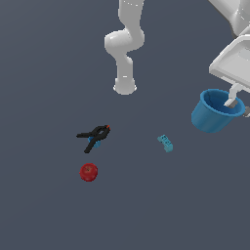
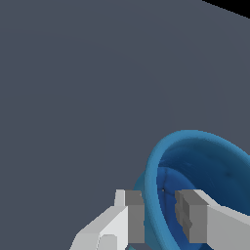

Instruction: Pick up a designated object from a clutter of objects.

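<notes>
The bright-blue cup (image 1: 212, 114) hangs tilted at the exterior view's right, held by its rim. My gripper (image 1: 233, 101) is shut on the cup's wall, one finger inside and one outside. In the wrist view the cup (image 2: 205, 161) fills the corner by my gripper (image 2: 161, 219), and its wall sits between the two grey fingertips (image 2: 135, 217). The rest of the clutter lies on the floor: a black spring clamp with a red tip (image 1: 93, 134), a red apple (image 1: 89, 172) and a teal brick (image 1: 165, 142).
The arm's white base (image 1: 125, 85) stands at the back middle of the dark grey floor (image 1: 44, 73). A small blue piece (image 1: 95, 142) shows under the clamp.
</notes>
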Motion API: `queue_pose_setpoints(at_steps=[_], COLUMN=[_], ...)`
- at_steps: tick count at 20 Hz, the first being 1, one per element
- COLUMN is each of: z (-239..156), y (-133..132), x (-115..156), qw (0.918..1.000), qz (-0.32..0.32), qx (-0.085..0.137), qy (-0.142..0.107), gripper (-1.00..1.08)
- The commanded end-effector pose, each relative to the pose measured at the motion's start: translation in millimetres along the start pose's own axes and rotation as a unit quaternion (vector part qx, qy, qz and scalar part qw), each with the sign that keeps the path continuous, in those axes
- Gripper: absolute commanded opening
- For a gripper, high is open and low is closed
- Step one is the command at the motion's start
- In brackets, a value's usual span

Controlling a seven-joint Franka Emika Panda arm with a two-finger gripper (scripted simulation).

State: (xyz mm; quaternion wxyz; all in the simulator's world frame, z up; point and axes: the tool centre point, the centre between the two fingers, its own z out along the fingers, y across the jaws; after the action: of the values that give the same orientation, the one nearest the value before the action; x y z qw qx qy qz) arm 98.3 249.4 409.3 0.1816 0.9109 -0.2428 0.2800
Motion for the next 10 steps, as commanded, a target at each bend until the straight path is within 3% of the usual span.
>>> queue_pose_setpoints(at_steps=[1,10], z=[-13.2,-30.8], y=[-1.6,-5.4], x=[6.6,15.2], qw=[1.0000,1.0000], qz=[0.001,0.002], qx=[0.000,-0.001], qy=[0.001,0.003], gripper=[-1.00,-1.00])
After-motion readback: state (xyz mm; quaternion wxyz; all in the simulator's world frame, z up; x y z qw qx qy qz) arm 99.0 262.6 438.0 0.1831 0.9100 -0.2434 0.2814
